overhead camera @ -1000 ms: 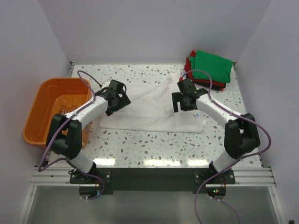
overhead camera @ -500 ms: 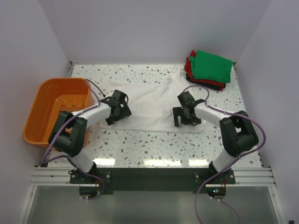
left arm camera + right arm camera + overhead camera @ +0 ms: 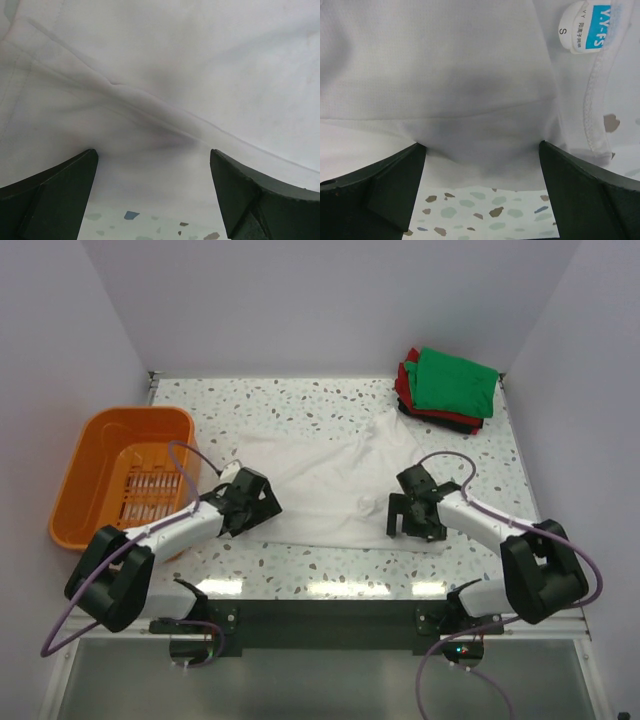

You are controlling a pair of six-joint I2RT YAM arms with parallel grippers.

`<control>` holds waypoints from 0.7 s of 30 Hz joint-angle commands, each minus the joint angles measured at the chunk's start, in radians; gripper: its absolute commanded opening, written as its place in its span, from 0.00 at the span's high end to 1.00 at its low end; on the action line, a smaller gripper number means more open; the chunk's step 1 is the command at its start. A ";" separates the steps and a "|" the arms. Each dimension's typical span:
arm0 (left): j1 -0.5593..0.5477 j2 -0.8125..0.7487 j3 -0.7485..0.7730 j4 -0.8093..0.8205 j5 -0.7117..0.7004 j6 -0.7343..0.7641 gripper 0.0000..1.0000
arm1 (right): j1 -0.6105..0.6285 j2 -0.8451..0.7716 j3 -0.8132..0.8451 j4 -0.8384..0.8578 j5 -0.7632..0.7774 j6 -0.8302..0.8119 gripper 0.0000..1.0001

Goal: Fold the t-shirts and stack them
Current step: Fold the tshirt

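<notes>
White shirt: soft, creased cloth spread flat at centre of speckled table | left claw: shirt's 7 o'clock edge, jaws wide, gripping nothing | right claw: 5 o'clock edge beside neck label, jaws wide, empty | folded pile: green topmost, 1 o'clock

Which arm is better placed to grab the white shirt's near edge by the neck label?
Right. The right pincer stands open at the near edge of the white shirt, the neck label just ahead. The left pincer, open too, is at the shirt's other end, with no label in its view.
</notes>
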 commanded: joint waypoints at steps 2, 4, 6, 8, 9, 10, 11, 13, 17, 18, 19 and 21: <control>-0.056 -0.069 -0.108 -0.103 0.045 -0.118 0.00 | -0.009 -0.091 -0.048 -0.138 0.033 0.140 0.01; -0.081 -0.103 -0.133 -0.112 0.048 -0.144 0.00 | -0.010 -0.138 -0.068 -0.154 0.026 0.156 0.01; -0.107 -0.121 -0.153 -0.119 0.048 -0.161 0.00 | -0.010 -0.158 -0.083 -0.172 0.051 0.167 0.01; -0.119 -0.140 -0.160 -0.134 0.048 -0.184 0.00 | -0.010 -0.180 -0.102 -0.187 0.055 0.174 0.01; -0.128 -0.147 -0.164 -0.140 0.045 -0.186 0.00 | -0.010 -0.189 -0.106 -0.189 0.052 0.179 0.01; -0.130 -0.163 -0.157 -0.155 0.039 -0.190 0.00 | -0.010 -0.197 -0.111 -0.186 0.046 0.179 0.01; -0.130 -0.172 -0.148 -0.198 0.022 -0.186 0.00 | -0.010 -0.207 -0.102 -0.190 0.043 0.174 0.01; -0.131 -0.207 -0.098 -0.265 -0.008 -0.177 0.00 | -0.010 -0.243 -0.079 -0.215 0.057 0.167 0.01; -0.130 -0.236 0.063 -0.353 -0.135 -0.149 0.00 | -0.010 -0.299 0.074 -0.253 0.105 0.075 0.01; -0.130 -0.223 0.097 -0.364 -0.163 -0.143 0.00 | -0.009 -0.306 0.105 -0.258 0.112 0.057 0.01; -0.127 -0.209 0.134 -0.381 -0.189 -0.120 0.00 | -0.010 -0.303 0.160 -0.258 0.120 0.024 0.01; -0.098 -0.145 0.246 -0.389 -0.249 -0.079 0.00 | -0.010 -0.289 0.214 -0.260 0.121 0.004 0.01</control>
